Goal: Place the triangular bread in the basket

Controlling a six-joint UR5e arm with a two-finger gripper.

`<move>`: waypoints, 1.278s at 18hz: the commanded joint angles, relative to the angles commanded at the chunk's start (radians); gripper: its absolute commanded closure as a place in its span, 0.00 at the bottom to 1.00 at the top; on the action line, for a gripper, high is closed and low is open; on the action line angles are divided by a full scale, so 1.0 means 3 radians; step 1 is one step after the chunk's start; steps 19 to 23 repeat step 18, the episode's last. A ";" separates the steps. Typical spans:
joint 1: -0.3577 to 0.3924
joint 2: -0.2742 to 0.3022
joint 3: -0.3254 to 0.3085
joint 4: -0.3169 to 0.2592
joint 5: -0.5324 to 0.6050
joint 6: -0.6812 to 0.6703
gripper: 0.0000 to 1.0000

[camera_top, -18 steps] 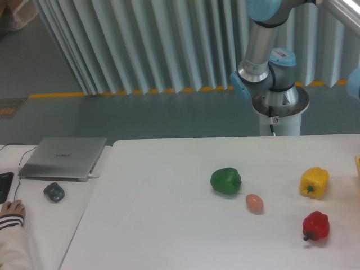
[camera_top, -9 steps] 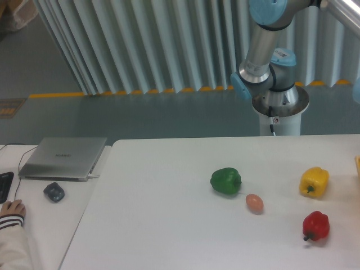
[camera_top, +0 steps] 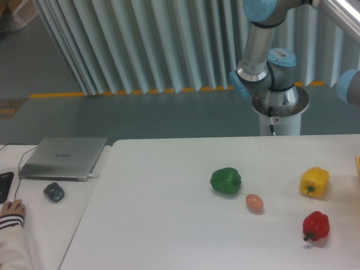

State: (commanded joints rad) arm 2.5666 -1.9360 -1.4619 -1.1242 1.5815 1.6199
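Note:
The triangular bread is out of view. A thin pale yellow sliver of the basket (camera_top: pixel 358 163) shows at the right edge of the table. My gripper is out of frame; only the arm's base and lower joints (camera_top: pixel 264 73) stand behind the table, and a grey-blue part of the arm (camera_top: pixel 349 85) enters at the right edge.
On the white table (camera_top: pixel 169 225) lie a green bell pepper (camera_top: pixel 226 181), a small brown egg (camera_top: pixel 255 203), a yellow bell pepper (camera_top: pixel 314 182) and a red bell pepper (camera_top: pixel 315 226). To the left are a laptop (camera_top: pixel 63 157), a mouse (camera_top: pixel 54 192) and a person's hand (camera_top: pixel 11 209).
The arm's upper links have swung slightly, and a grey-blue arm part has come further into view at the right edge. The objects on the table have not moved.

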 joint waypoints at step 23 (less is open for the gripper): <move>-0.0625 0.0348 -0.0169 -0.0865 0.0246 -0.0440 0.00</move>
